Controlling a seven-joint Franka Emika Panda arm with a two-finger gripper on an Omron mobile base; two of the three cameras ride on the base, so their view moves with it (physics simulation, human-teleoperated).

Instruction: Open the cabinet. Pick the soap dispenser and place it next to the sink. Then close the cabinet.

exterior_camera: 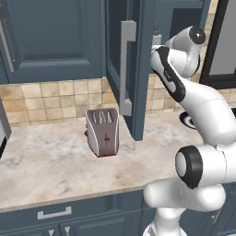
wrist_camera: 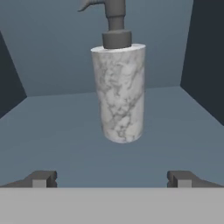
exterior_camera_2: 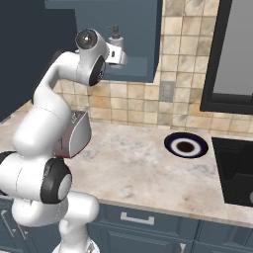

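Soap dispenser [wrist_camera: 119, 94] stands upright on the shelf inside the open cabinet [exterior_camera_2: 141, 66], straight ahead of the gripper [wrist_camera: 112, 179], whose fingers are spread wide with nothing between them. The swung-out door [exterior_camera: 133, 69] hangs beside the toaster [exterior_camera: 102, 131] on the counter [exterior_camera: 46, 166].

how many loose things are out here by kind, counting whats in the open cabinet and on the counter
soap dispenser, standing in the cabinet: 1
toaster on the counter: 1
dark round plate on the counter: 1
total: 3
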